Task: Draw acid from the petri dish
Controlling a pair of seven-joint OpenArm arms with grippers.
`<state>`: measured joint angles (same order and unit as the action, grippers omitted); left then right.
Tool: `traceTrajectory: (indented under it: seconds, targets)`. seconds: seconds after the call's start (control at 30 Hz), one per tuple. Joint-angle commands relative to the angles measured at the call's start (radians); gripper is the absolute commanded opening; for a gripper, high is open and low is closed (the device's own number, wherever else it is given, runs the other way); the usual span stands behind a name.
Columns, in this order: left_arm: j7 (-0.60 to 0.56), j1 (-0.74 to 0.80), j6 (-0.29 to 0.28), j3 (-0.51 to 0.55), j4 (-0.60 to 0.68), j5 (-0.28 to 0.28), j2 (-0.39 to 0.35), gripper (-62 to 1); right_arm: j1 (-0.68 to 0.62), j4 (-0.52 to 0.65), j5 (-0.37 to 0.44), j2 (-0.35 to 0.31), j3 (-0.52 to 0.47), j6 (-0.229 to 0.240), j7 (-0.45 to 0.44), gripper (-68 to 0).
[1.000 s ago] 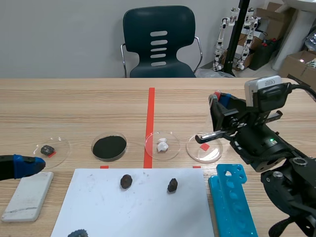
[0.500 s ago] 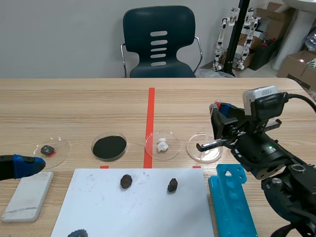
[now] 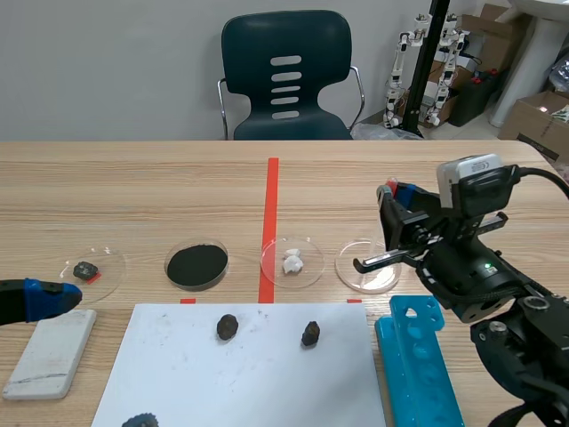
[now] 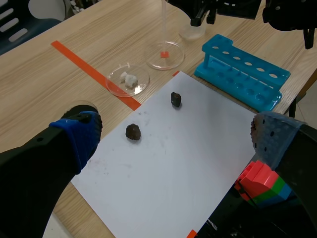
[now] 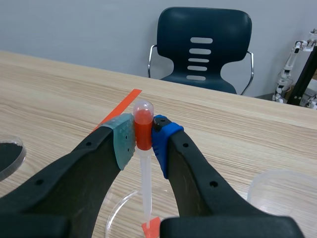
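My right gripper [image 3: 397, 199] is shut on the red bulb of a clear dropper [image 5: 144, 130], which hangs upright. Its thin stem [image 4: 164, 22] points down into a clear petri dish [image 5: 118, 212], ending near the red tape square under the glass. In the scene view that petri dish [image 3: 364, 278] lies right of the red line, partly hidden by the right arm. Whether the tip touches the dish cannot be told. My left gripper [image 3: 43, 298] stands open above the table's left edge; from the left wrist, the left gripper [image 4: 173, 130] has nothing between its fingers.
A blue tube rack [image 3: 416, 356] lies under the right arm. White paper [image 3: 240, 378] carries dark stones [image 3: 228, 326]. Dishes of black powder [image 3: 196, 263], white lumps [image 3: 292, 261] and a dark stone [image 3: 89, 271] form a row. Another clear dish [image 5: 282, 193] sits beside the first.
A second ago the right gripper was higher; it came down with the dropper toward the petri dish, then held still. The left arm has not moved.
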<state>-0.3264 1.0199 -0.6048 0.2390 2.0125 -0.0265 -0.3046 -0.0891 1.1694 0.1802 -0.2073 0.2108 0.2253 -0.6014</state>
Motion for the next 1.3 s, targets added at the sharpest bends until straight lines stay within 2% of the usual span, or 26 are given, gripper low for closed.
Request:
traceTrajectory:
  seconds: [0.0,1.27]
  targets:
    - [-0.018,0.007,-0.001,-0.003,0.011,0.011,0.005,1.4,0.020,0.004,0.007,0.003,-0.003,0.001,-0.019,-58.2]
    - [-0.018,0.007,-0.001,-0.003,0.011,0.011,0.005,1.4,0.019,-0.006,-0.001,0.002,0.006,0.001,-0.008,-58.2]
